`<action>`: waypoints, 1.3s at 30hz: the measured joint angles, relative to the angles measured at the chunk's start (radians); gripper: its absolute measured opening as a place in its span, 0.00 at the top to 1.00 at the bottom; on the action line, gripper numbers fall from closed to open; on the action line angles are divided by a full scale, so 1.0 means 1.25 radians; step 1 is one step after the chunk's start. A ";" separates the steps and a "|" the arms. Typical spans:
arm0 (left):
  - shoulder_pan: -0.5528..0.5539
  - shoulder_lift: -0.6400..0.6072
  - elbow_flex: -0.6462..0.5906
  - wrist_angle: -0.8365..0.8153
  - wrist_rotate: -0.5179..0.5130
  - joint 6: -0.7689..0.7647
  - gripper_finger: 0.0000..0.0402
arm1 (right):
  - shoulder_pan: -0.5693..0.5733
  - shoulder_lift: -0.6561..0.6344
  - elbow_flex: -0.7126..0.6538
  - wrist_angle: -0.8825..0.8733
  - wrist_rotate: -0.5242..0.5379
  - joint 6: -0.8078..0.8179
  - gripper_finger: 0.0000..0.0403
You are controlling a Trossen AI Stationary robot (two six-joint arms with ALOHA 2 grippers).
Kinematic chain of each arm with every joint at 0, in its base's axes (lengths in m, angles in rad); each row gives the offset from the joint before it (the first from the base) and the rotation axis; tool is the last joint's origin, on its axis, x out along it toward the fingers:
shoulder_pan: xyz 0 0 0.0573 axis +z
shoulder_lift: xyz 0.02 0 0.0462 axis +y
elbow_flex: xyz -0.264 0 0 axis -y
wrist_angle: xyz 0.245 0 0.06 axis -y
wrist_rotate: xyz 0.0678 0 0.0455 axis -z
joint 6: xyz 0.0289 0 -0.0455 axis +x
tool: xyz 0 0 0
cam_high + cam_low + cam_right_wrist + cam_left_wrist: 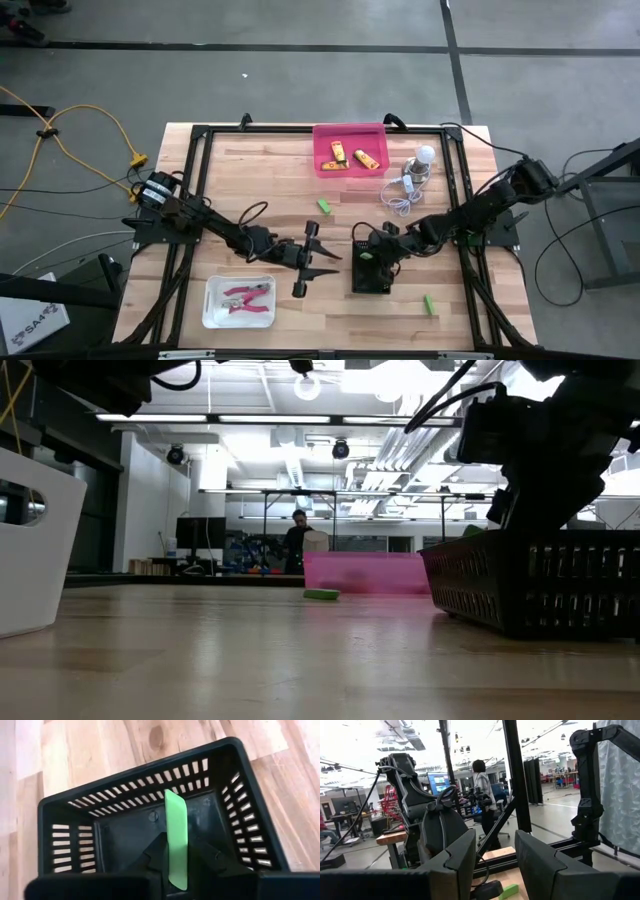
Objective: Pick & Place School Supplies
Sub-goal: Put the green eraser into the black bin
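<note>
right end effector (176,862) pinches a green block (176,837) over black basket (75,805); left parted, empty.

Overhead cam sees the whole table (300,200); right wrist cam looks close down into the black basket (65,820), also visible overhead.

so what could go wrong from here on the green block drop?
The right gripper holds a green block upright over the black basket; released on end, it may bounce or lodge against the slotted wall. The left gripper waits open close beside the basket, so the arms could clash. The green block near the front edge could be knocked off the table.
</note>
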 joint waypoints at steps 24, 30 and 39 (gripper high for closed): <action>0.000 0.000 0.000 -0.001 -0.003 0.000 0.67 | -0.012 -0.022 0.001 0.037 -0.001 -0.029 0.85; 0.000 0.000 0.000 -0.001 -0.002 0.000 0.67 | -0.033 -0.069 0.001 0.025 -0.003 -0.052 0.85; 0.000 0.000 0.000 -0.009 -0.002 0.000 0.67 | -0.062 -0.192 0.001 -0.032 -0.003 -0.129 0.85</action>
